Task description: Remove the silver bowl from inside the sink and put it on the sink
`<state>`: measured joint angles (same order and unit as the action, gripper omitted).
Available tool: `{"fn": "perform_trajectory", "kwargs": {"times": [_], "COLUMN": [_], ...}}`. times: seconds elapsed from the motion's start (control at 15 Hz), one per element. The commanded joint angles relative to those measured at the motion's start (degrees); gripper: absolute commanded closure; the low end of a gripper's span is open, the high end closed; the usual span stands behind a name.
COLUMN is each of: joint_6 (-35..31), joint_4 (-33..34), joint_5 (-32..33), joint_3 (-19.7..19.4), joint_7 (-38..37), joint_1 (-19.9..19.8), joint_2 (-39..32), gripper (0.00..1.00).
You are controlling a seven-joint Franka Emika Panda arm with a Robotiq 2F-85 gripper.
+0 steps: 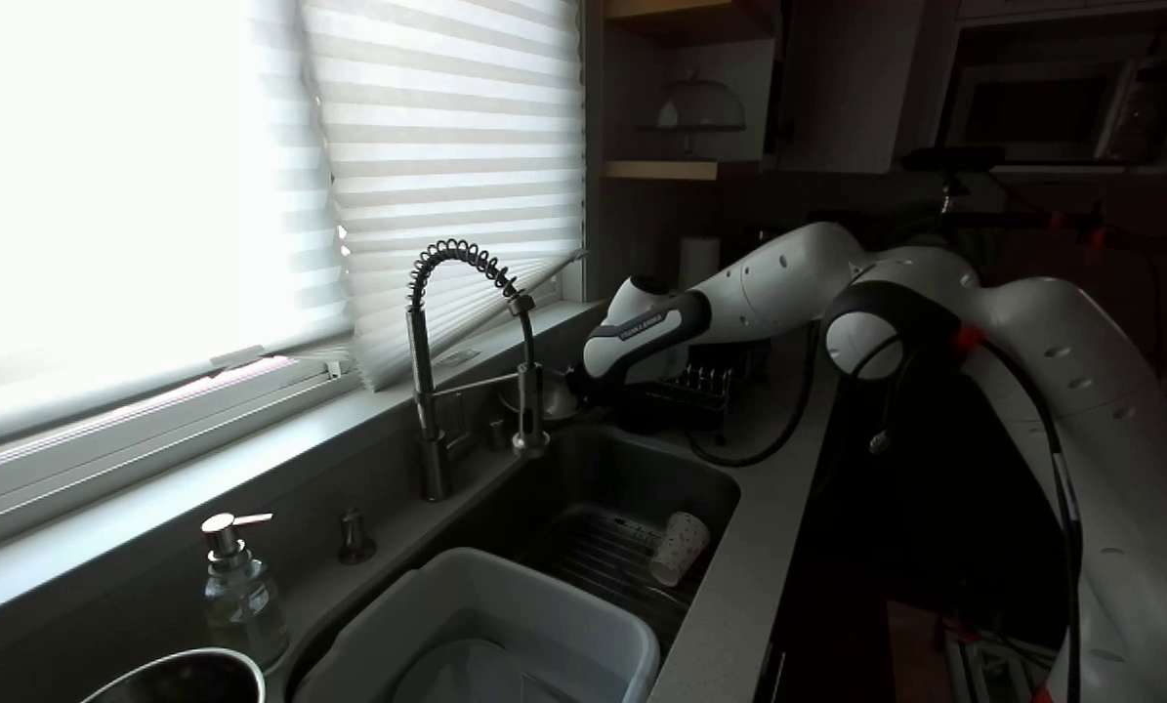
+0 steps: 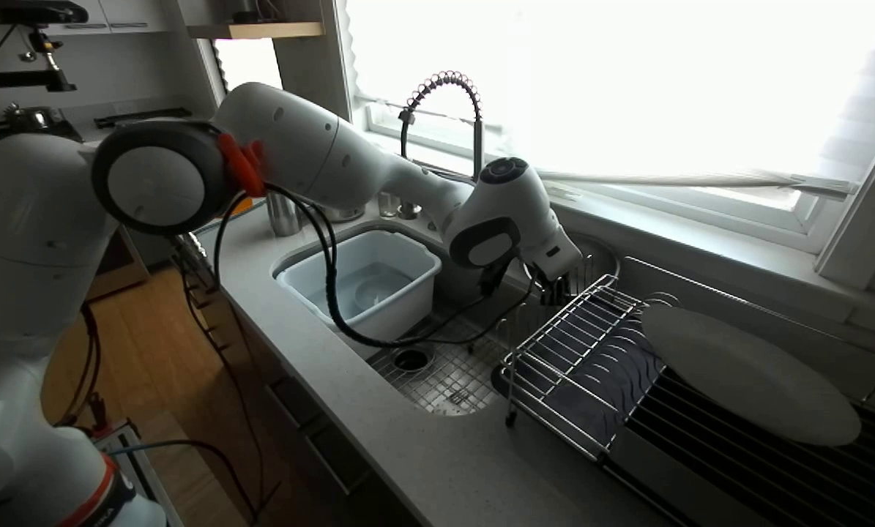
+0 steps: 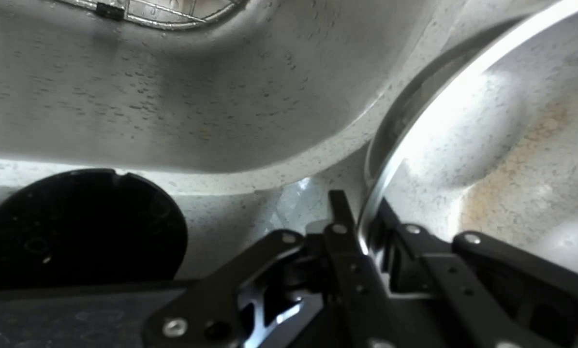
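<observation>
Gripper point(image 3: 363, 205) nearly closed, pinching silver bowl point(image 3: 521, 154) by rim. Bowl just beside sink point(image 3: 250, 106) corner, over counter point(image 3: 221, 222). Can't tell if bottom touches counter.

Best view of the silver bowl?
Wrist view: the silver bowl looms large, rim and inside visible, though cropped at right. Both exterior views show it small, partly hidden behind the faucet or behind the gripper.
</observation>
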<state>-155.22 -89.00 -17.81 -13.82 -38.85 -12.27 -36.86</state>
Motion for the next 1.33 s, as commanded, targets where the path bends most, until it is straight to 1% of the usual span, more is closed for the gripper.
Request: {"fn": "perform_trajectory", "kwargs": {"times": [0.0,0.27,0.33,0.47,0.53,0.93,1.27], "joint_6": [1.8,1.7,1.6,1.8,2.2,6.6,10.2], "joint_4": [3.0,3.2,2.9,2.6,2.4,1.3,-0.6], "joint_5": [0.2,0.1,0.1,0.4,0.4,1.4,3.1], "joint_3": [-0.3,0.1,0.2,0.1,0.1,-0.2,-0.2], "joint_7": [-1.2,-0.5,-0.4,-0.2,-0.2,0.0,1.2], "joint_1": [-0.2,-0.4,-0.3,-0.1,0.0,0.3,0.6], "joint_2": [-1.8,-1.3,-0.8,-0.1,0.3,2.6,6.3], "gripper": [0.5,0.22,0.13,0.01,0.0,0.0,0.0]}}
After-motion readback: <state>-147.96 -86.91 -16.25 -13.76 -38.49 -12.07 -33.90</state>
